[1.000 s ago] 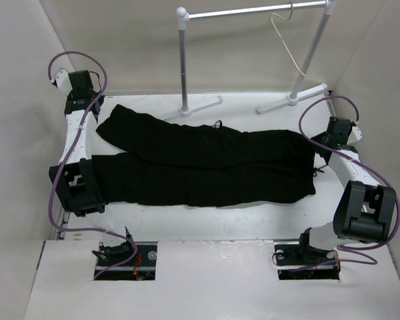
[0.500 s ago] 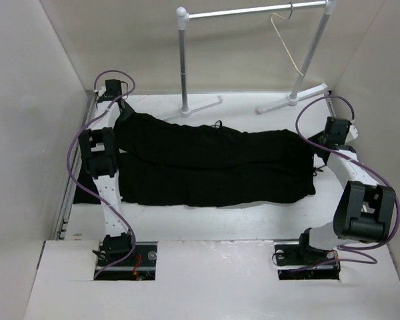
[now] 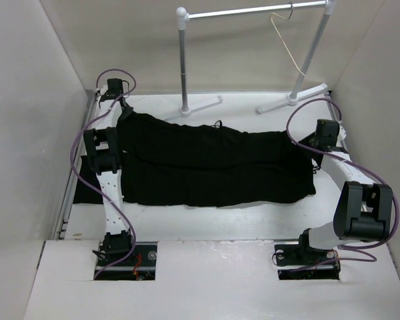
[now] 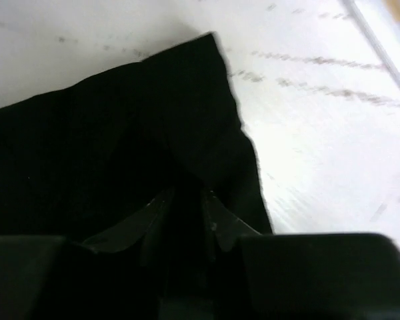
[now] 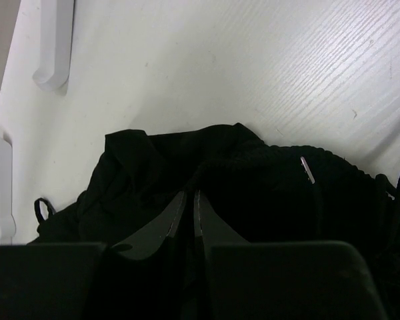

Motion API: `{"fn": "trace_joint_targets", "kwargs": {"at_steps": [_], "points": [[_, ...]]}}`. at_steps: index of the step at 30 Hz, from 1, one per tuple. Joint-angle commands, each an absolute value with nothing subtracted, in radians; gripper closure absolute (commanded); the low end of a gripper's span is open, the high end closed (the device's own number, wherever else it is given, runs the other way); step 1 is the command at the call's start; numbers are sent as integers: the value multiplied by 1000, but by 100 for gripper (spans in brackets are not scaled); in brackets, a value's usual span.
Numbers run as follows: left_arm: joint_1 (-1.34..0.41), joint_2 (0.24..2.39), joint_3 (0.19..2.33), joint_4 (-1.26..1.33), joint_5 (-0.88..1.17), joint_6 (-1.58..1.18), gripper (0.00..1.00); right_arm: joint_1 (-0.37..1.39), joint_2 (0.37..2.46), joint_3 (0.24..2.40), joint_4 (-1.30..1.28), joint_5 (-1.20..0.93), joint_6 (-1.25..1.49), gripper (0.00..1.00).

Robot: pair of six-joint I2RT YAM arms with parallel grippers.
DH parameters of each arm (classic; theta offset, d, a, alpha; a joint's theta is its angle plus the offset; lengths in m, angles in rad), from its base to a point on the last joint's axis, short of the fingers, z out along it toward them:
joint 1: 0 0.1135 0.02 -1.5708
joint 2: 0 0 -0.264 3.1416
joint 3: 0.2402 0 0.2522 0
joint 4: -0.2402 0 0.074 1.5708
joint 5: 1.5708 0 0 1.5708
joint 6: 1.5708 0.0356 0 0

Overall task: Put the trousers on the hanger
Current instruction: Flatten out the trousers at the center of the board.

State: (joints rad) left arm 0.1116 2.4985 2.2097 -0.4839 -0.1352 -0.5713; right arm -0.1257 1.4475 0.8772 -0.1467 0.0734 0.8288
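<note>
Black trousers [image 3: 213,167] flat | left gripper [image 4: 183,208] closing on them, right gripper [image 5: 189,210] pinches them — wrist views | hanger [image 3: 286,44] overhead only

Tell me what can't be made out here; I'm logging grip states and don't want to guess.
Left gripper, left wrist view: black fingers on black trousers; pinch unreadable.
Right gripper, right wrist view: same, fabric between fingers unclear.
Trousers' left end, top view: partly hidden by the left arm.
Hanger hook, top view: too small.

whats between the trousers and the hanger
Top view: only bare table and the rail stand's feet lie between trousers and hanger.
</note>
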Motion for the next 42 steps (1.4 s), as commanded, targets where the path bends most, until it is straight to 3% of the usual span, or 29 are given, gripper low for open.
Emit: {"fn": "trace_joint_targets", "kwargs": {"at_steps": [1,6,18,30,31,35,37,40,41,42], "points": [[139,2482,2162,-502,-144,-557,84,-137,1445,899,-98,61,822,87],[174,2419,2068,-476,-155,-554,100,-140,1453,940,-104,61,824,87],[199,1929,1553,-281,-296,-606,100,-232,1362,835,-95,78,839,88],[167,2099,1881,-364,-287,-617,100,-265,1607,1139,-34,64,844,88],[160,2076,1859,-356,-282,-615,98,-265,1635,1169,-38,69,845,84],[130,1892,1619,-315,-252,-623,74,-265,1649,1195,-80,94,876,40],[114,1771,1438,-285,-241,-638,63,-252,1588,1152,-89,95,880,28],[104,1628,1206,-244,-235,-678,54,-177,1436,1034,-92,121,884,26],[104,1599,1157,-232,-235,-692,53,-157,1401,1005,-95,132,885,29],[111,1585,1125,-224,-233,-702,52,-125,1356,967,-104,141,887,42]]}}
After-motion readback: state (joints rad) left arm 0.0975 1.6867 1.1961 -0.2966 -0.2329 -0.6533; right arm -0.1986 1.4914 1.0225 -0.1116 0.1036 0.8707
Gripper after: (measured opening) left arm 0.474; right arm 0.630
